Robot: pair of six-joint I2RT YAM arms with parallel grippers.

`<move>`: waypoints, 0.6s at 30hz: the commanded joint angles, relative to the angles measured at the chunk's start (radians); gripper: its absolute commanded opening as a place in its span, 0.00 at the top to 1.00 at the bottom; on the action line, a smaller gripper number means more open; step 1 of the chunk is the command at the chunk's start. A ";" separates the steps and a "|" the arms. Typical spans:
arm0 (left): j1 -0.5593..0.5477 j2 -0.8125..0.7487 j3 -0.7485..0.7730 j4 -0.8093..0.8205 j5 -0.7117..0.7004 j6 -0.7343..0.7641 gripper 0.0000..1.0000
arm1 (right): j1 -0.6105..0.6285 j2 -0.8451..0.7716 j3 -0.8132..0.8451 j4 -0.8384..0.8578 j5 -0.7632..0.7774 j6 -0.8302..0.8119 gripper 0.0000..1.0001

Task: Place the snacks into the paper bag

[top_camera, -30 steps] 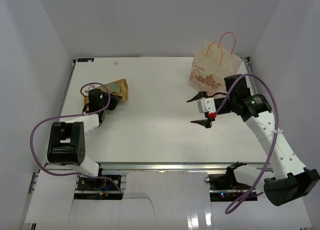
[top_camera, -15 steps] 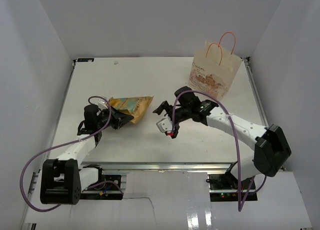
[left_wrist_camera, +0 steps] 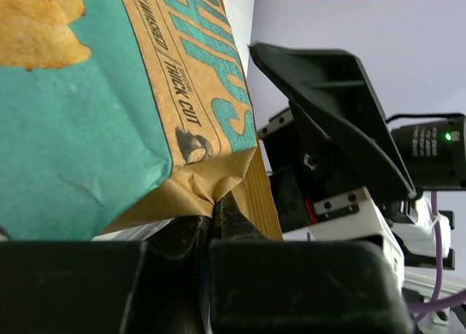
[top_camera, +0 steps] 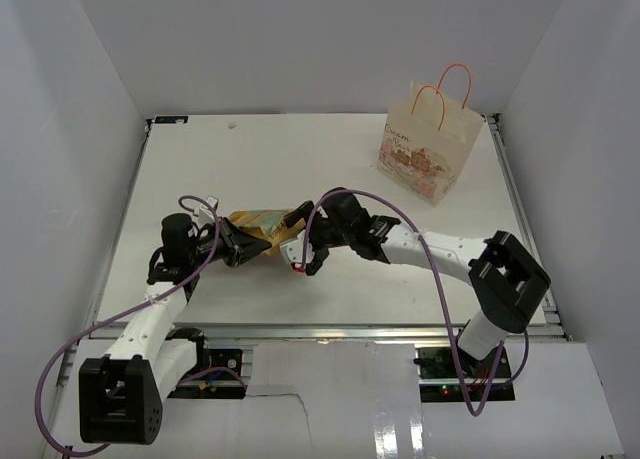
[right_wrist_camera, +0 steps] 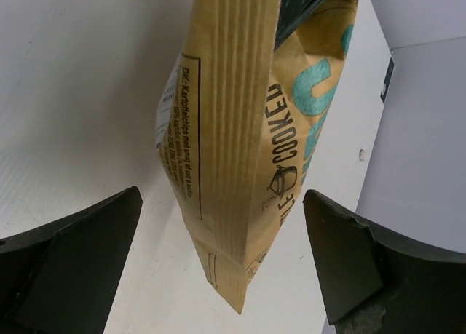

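The task looked unfinished: the only snack in view, the yellow-orange chip bag (top_camera: 262, 222), was well apart from the paper bag (top_camera: 420, 144), which stood upright at the far right of the tabletop (top_camera: 300, 149); what the paper bag held could not be seen. The chip bag hung between the two arms near the middle front. The left tool (top_camera: 238, 245) was clamped on the bag's crimped edge, with the left arm stretched low and forward. The right arm reached across to the left, elbow low. The right tool (top_camera: 304, 255) stood with its fingers (right_wrist_camera: 80, 261) spread wide on either side of the bag's free end, not touching it. A handover seemed to be in progress; carrying and dropping remained.
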 commanded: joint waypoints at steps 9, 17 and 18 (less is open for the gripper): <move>-0.018 -0.034 0.112 0.008 0.108 -0.017 1.00 | 0.010 0.047 0.063 0.028 0.019 0.157 0.52; -0.018 -0.025 0.224 -0.072 0.093 0.013 0.48 | 0.007 -0.050 0.046 -0.038 -0.026 0.207 0.83; -0.018 -0.022 0.250 -0.103 0.085 0.028 0.38 | 0.004 -0.077 0.043 -0.058 -0.031 0.223 0.85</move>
